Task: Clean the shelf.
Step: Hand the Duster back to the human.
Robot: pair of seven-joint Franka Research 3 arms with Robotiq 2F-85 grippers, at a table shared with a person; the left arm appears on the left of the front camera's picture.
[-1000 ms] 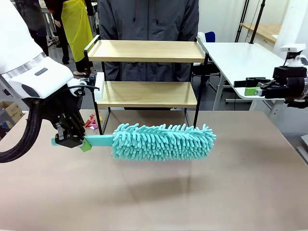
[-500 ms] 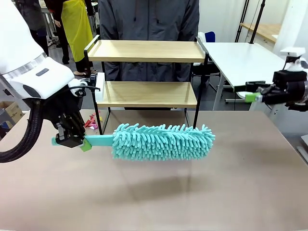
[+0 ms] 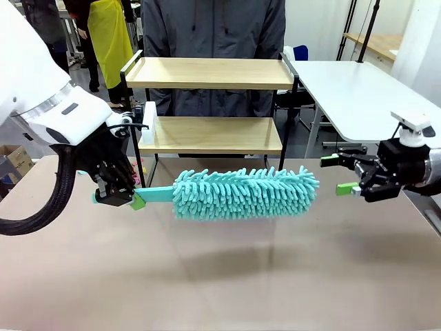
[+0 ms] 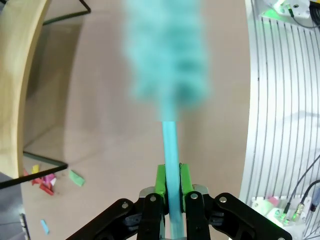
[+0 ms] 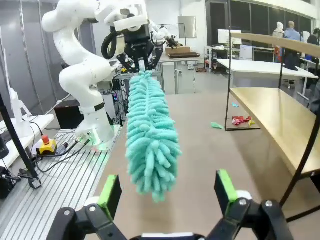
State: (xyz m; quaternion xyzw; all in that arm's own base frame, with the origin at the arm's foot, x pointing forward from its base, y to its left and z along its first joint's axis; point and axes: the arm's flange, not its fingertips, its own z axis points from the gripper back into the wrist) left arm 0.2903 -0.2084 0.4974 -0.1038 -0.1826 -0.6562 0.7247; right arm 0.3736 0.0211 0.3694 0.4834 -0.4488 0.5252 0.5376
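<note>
No readable text, no labels, no brand marks, no numbers, no signs

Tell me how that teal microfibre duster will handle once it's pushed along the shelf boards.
The duster looks light: the left gripper, shut on the end of its flat handle, holds it level above the table. The shaggy head will probably squash and drag softly. The thin handle may flex slightly under pressure. The shelf, on slim legs, could shift if pushed hard.

A robotics lab: white worktables [image 3: 358,89], cabled aluminium rig base [image 5: 60,185].
</note>
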